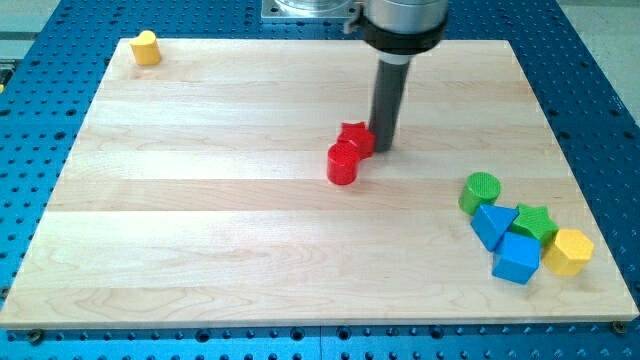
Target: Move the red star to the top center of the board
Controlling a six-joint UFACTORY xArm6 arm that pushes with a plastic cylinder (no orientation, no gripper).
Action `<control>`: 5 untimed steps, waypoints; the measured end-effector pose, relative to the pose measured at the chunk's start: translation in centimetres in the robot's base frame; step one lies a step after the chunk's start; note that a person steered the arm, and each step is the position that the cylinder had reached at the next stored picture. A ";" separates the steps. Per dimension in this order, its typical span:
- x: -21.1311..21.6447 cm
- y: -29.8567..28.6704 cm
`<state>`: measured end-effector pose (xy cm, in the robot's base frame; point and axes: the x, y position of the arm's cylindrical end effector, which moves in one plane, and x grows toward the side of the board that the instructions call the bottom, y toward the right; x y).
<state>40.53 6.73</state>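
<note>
This is a lab bench set up for robot trials. A pale wooden board (200, 230) lies flat on a blue metal desk (600, 80) drilled all over with rows of small holes, the kind used for bolting down equipment. At the desk's top edge a grey metal mount (305, 8) holds a robot arm, whose dark rod (388, 95) reaches down to the board. Small coloured toy blocks (520, 240) sit near the desk's bottom-right corner.
</note>
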 end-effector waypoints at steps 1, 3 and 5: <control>2.8 2.8; 2.0 -2.5; 0.0 -7.7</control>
<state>40.55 -0.99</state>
